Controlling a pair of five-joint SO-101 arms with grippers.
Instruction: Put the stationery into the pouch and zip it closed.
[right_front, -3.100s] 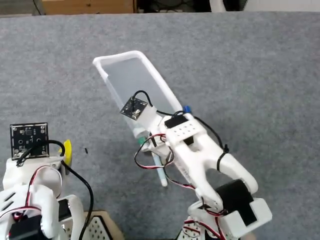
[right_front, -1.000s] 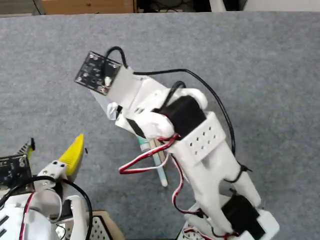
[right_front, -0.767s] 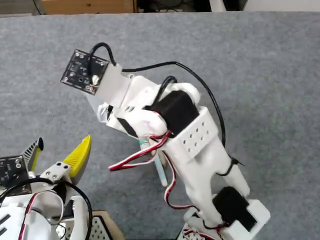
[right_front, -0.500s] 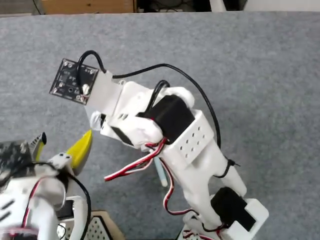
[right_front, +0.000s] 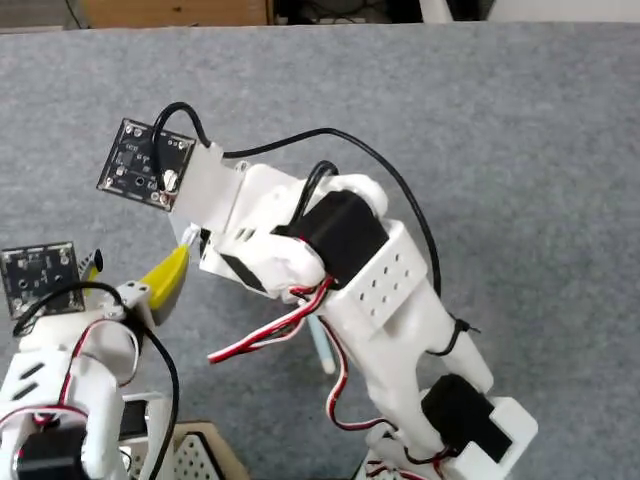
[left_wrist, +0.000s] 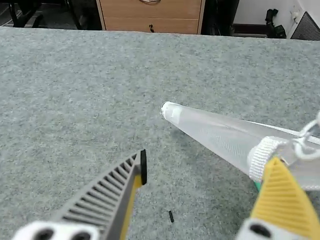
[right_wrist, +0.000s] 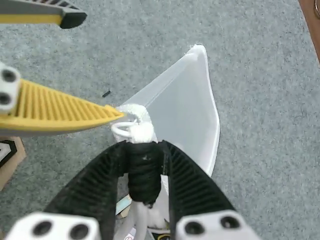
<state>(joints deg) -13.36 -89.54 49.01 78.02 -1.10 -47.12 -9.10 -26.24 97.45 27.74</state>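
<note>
Left wrist view: the clear pouch (left_wrist: 220, 135) lies on the grey felt table (left_wrist: 75, 85), its rounded far corner pointing away across the cloth and its near end finished with a white webbing tab (left_wrist: 260, 156). The left gripper (left_wrist: 207, 161) stands spread wide with nothing in its grasp. Its yellow finger (left_wrist: 280, 195) rests just beside the tab, while its grey ribbed finger (left_wrist: 117, 192) hangs well apart over bare felt. A sliver of green shows at the pouch's near end, behind the yellow finger.

From the right wrist camera, the right gripper (right_wrist: 142, 145) has its black jaws drawn close together on that same end of the pouch, clamped just behind the tab. A small white ring (right_wrist: 122, 131) lies between the jaws and the tip of the left arm's yellow finger, which touches the webbing from the side. The pouch fans out beyond the grippers, flat and see-through against the felt.

High view: the right arm stretches from the near edge across the middle of the table and covers most of the pouch. A pale pen (right_front: 322, 348) sticks out from under the arm towards the near edge. Whether its hidden end sits inside the pouch cannot be told. The left arm stands at the near left corner.

A tiny black speck (left_wrist: 171, 216) lies on the felt near the left gripper, and a wooden drawer unit (left_wrist: 150, 15) stands beyond the table's far edge.
</note>
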